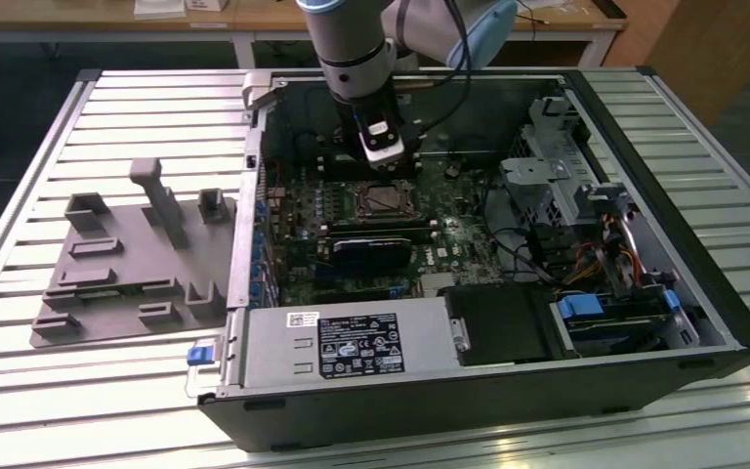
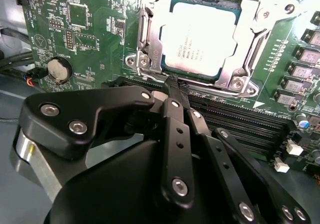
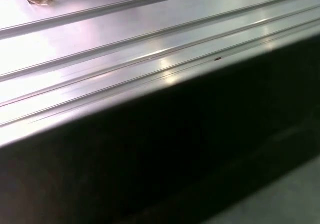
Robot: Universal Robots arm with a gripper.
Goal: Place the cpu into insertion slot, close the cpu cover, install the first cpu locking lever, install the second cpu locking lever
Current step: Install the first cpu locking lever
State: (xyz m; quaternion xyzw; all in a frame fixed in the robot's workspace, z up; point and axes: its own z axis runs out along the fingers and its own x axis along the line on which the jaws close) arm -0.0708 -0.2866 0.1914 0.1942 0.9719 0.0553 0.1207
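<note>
Cpu (image 2: 198, 40): flat square chip, pale silver-grey metal top with faint dark print too small to read; seated in the slot.
Slot (image 1: 385, 199): small square socket with a silver rim, set into the green board.
Cover (image 2: 244, 32): thin bright metal frame with a large square window; lies down over the cpu's edges, top showing through the window.
Lever (image 2: 144, 39): thin silver rod along one side of the cover; whether latched cannot be told.
Board (image 2: 95, 39): green circuit board, fine white lettering not legible, round silver coin cell (image 2: 59, 69), long black card slots (image 2: 240, 124) beside the socket.
Gripper (image 2: 176, 88): matte black linkages with silver screw heads; the two narrow fingertips are pressed together with nothing between them, tip just at the cover's near edge.
Arm (image 1: 351, 49): grey tube reaching down at a slant from above into the open case, wrist slightly tilted beside the socket.
Case (image 1: 714, 322): black metal tower lying on its side, lid off; power supply (image 1: 336, 342) carries a black printed label, unreadable.
Surface (image 3: 125, 29): ribbed, shiny aluminium slats.
Fixture (image 1: 128, 264): grey moulded tray with upright posts, on the surface at the exterior view's left of the case.
</note>
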